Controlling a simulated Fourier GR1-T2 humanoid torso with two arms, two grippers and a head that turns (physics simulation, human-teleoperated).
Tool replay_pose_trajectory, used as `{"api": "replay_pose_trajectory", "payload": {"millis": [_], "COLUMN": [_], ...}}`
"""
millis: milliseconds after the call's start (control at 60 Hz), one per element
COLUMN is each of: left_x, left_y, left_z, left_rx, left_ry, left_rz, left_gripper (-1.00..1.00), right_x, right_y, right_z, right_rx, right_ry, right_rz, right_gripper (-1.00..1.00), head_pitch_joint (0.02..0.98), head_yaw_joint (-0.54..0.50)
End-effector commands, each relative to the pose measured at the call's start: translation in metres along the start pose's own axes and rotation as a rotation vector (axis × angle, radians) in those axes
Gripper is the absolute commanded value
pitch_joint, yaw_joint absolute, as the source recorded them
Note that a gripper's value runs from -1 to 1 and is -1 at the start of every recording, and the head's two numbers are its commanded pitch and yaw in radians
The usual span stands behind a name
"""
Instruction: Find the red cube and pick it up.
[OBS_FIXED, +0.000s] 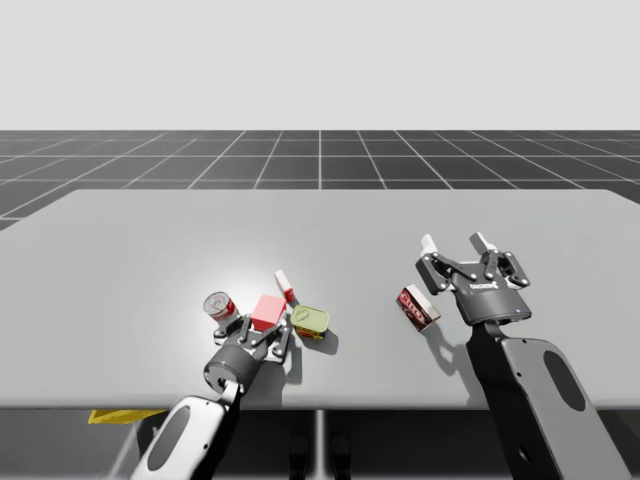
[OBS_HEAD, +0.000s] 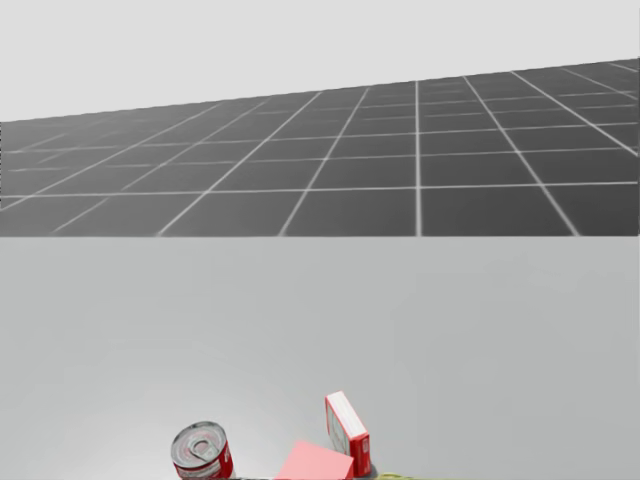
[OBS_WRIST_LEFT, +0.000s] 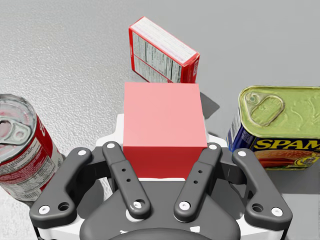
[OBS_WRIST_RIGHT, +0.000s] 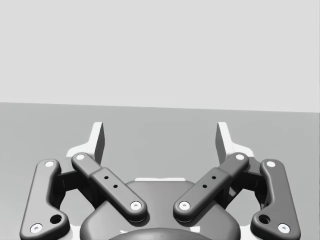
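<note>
Left wrist view, item one: red cube (OBS_WRIST_LEFT: 164, 120), lodged between the fingers of my left pincer (OBS_WRIST_LEFT: 164, 144). The pincer is closed against the cube's two sides, one white finger on each.

Item two: red-and-white box (OBS_WRIST_LEFT: 162, 50), just ahead of the cube, set at an angle.

Item three: round red can (OBS_WRIST_LEFT: 20, 145), beside the pincer on one side, pull-tab end showing.

Item four: rectangular tin (OBS_WRIST_LEFT: 272, 125), yellow-green lid and blue wall, beside the pincer on the other side.

High view, item five: this cluster sits left of centre on the grey tabletop (OBS_FIXED: 150, 250), near its front edge.

Item six: my right pincer (OBS_FIXED: 457, 243), well apart from the cube, fingers spread wide with nothing between them.

Item seven: small dark red box (OBS_FIXED: 418, 307), just beside my right arm's wrist.
</note>
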Motion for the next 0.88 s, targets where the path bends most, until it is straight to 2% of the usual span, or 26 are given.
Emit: {"api": "replay_pose_trajectory", "payload": {"millis": [17, 283, 517, 600, 683, 883], "left_x": [-0.009, 0.046, 0.084, 0.097, 0.111, 0.154], "left_y": [-0.014, -0.016, -0.009, -0.007, -0.005, -0.005], "left_z": [0.006, 0.04, 0.049, 0.053, 0.058, 0.077], "left_rx": [-0.126, -0.165, -0.14, -0.123, -0.11, -0.083], "left_ry": [0.034, -0.1, -0.186, -0.223, -0.259, -0.373], "left_rz": [-0.017, -0.073, -0.103, -0.13, -0.15, -0.174], "left_gripper": [1.0, 1.0, 1.0, 1.0, 1.0, 1.0], "right_x": [0.0, 0.001, 0.0, 0.0, -0.002, -0.004], "right_y": [-0.001, -0.001, -0.001, -0.002, -0.002, -0.002], "right_z": [0.0, 0.0, 0.0, -0.001, -0.002, -0.002], "right_rx": [-0.002, -0.004, -0.006, -0.013, -0.029, -0.029], "right_ry": [-0.002, -0.007, -0.009, -0.02, -0.042, -0.029], "right_rz": [0.003, 0.01, 0.015, 0.037, 0.047, 0.045], "right_gripper": [-1.0, -1.0, -1.0, -1.0, -1.0, -1.0], "head_pitch_joint": [0.436, 0.435, 0.432, 0.433, 0.433, 0.431], "head_yaw_joint": [0.21, 0.21, 0.22, 0.22, 0.22, 0.22]}}
